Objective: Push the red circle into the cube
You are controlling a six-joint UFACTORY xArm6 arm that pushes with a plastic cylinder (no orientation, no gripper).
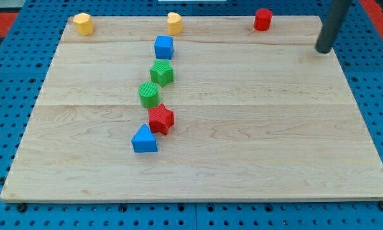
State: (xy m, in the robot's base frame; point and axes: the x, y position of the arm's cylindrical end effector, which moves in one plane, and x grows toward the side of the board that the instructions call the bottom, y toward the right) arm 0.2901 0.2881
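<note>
The red circle [262,19], a short red cylinder, stands at the board's top edge, right of centre. The blue cube [164,46] sits near the top centre, well to the left of the red circle. My tip [323,50] is the lower end of a dark rod coming in from the view's top right. It rests near the board's top right corner, to the right of and slightly below the red circle, apart from it.
A yellow block [83,23] sits at the top left and another yellow block [174,23] at top centre. Below the cube run a green star-like block [162,72], a green cylinder [149,94], a red star [160,119] and a blue triangle [144,140]. The wooden board [255,147] lies on a blue pegboard.
</note>
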